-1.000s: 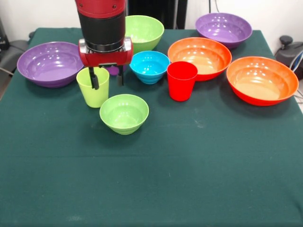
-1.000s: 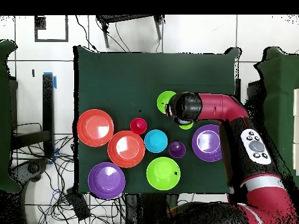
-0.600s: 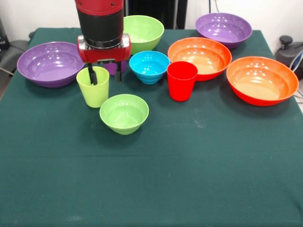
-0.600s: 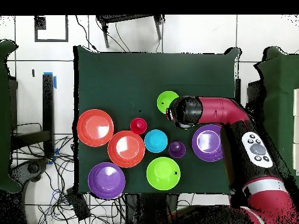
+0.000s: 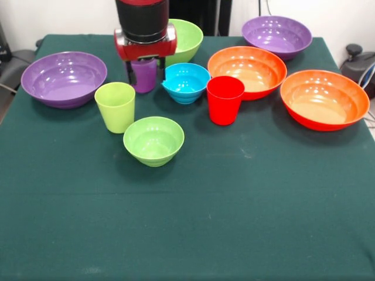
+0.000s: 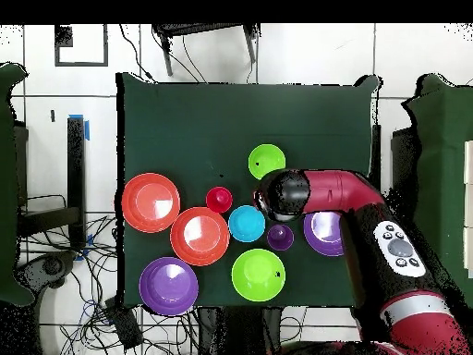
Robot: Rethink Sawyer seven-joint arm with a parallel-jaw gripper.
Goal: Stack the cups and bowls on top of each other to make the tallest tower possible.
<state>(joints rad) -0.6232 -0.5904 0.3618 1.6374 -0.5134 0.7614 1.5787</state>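
My gripper (image 5: 145, 81) is open, low over the table's far side, with its fingers in front of the translucent purple cup (image 5: 143, 75), which stands upright on the cloth. The lime-green cup (image 5: 115, 106) stands free to its left, and the small lime-green bowl (image 5: 153, 140) lies nearer the front. The small blue bowl (image 5: 185, 81) and the red cup (image 5: 225, 99) sit to the right. Every cup and bowl stands alone; no tower is in view. From overhead, the arm's wrist (image 6: 280, 192) hides the lime-green cup, and the purple cup (image 6: 280, 237) shows beside it.
A medium lime-green bowl (image 5: 184, 35) sits right behind the gripper. Wide purple bowls (image 5: 63, 78) (image 5: 276, 35) and wide orange bowls (image 5: 247, 69) (image 5: 324, 98) ring the back and right. The green cloth (image 5: 187, 222) spreads out in front.
The gripper left the lime-green cup, where one finger was inside the rim, and moved right and back. It is now in front of the purple cup. The lime-green cup stayed put.
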